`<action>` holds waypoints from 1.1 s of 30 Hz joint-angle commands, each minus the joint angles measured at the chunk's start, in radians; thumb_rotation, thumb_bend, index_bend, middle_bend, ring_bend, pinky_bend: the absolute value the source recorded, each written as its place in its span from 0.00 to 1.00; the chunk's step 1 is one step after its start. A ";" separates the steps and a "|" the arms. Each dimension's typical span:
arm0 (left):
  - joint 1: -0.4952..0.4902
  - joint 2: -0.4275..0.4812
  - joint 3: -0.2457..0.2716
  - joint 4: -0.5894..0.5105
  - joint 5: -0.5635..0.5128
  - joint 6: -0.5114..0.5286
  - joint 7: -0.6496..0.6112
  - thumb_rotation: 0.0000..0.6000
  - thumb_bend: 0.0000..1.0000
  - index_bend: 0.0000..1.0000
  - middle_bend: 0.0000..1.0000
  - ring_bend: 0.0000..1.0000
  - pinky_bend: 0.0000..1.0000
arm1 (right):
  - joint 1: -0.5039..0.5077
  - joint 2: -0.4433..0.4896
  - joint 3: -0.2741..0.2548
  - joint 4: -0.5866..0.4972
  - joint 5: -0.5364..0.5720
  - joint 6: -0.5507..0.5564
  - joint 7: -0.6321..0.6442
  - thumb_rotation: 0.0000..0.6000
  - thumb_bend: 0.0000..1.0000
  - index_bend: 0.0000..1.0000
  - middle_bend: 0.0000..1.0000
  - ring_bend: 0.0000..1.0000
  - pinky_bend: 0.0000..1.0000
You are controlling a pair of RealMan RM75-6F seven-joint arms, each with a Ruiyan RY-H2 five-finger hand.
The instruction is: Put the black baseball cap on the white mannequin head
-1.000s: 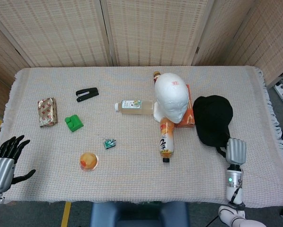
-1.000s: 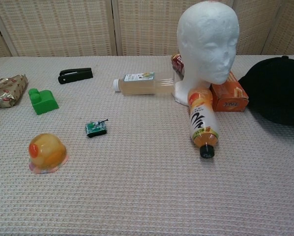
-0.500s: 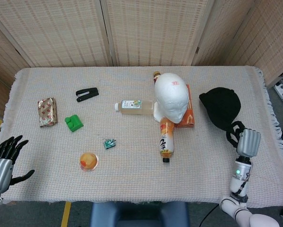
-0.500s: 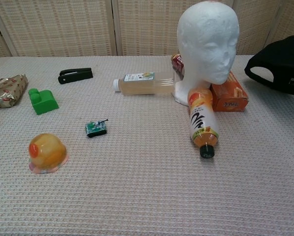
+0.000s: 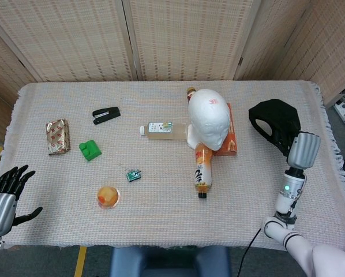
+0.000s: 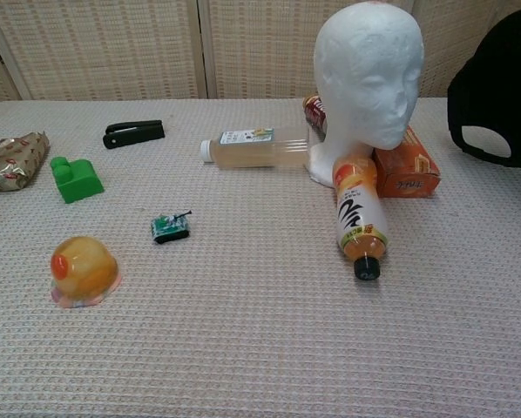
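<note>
The white mannequin head (image 5: 209, 118) stands upright at the table's middle right, also seen face-on as the mannequin head (image 6: 368, 74) in the chest view. My right hand (image 5: 296, 148) holds the black baseball cap (image 5: 274, 124) lifted off the table, to the right of the mannequin and apart from it. In the chest view the cap (image 6: 503, 91) hangs at the right edge with its back strap opening facing the camera; the right hand itself is hidden there. My left hand (image 5: 5, 196) hovers open above the table's near left corner, holding nothing.
Around the mannequin's base lie an orange drink bottle (image 5: 202, 168), a clear tea bottle (image 5: 163, 130), an orange box (image 5: 229, 142) and a can (image 6: 314, 111). Further left are a black stapler (image 5: 105, 115), green block (image 5: 89, 150), foil packet (image 5: 57, 136), small toy tank (image 5: 134, 174) and orange jelly cup (image 5: 108, 196).
My right hand has picked the cap up from the table and raised it, moving up and back; the cap now hangs turned with its strap opening toward the chest camera. The left hand stayed put.
</note>
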 commanded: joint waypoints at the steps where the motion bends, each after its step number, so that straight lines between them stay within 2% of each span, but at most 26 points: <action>1: 0.000 0.000 -0.002 0.001 -0.003 0.001 -0.001 1.00 0.15 0.18 0.11 0.02 0.14 | 0.054 0.025 0.024 -0.046 -0.015 0.021 -0.047 1.00 0.50 0.70 1.00 1.00 1.00; 7: -0.001 -0.003 -0.006 0.004 -0.010 -0.003 0.000 1.00 0.14 0.18 0.11 0.02 0.14 | 0.133 0.061 0.033 -0.102 -0.056 0.047 -0.117 1.00 0.50 0.70 1.00 1.00 1.00; 23: -0.011 -0.025 -0.016 0.011 -0.032 -0.023 0.037 1.00 0.15 0.18 0.11 0.02 0.14 | 0.288 0.044 -0.044 -0.188 -0.187 0.048 -0.245 1.00 0.49 0.69 1.00 1.00 1.00; 27: -0.011 -0.026 -0.019 0.013 -0.034 -0.019 0.037 1.00 0.15 0.18 0.11 0.02 0.14 | 0.298 0.032 -0.067 -0.199 -0.209 0.053 -0.258 1.00 0.49 0.69 1.00 1.00 1.00; 33: -0.008 -0.023 -0.018 0.013 -0.032 -0.015 0.036 1.00 0.15 0.18 0.11 0.02 0.14 | 0.232 0.040 -0.150 -0.224 -0.251 0.086 -0.255 1.00 0.49 0.69 1.00 1.00 1.00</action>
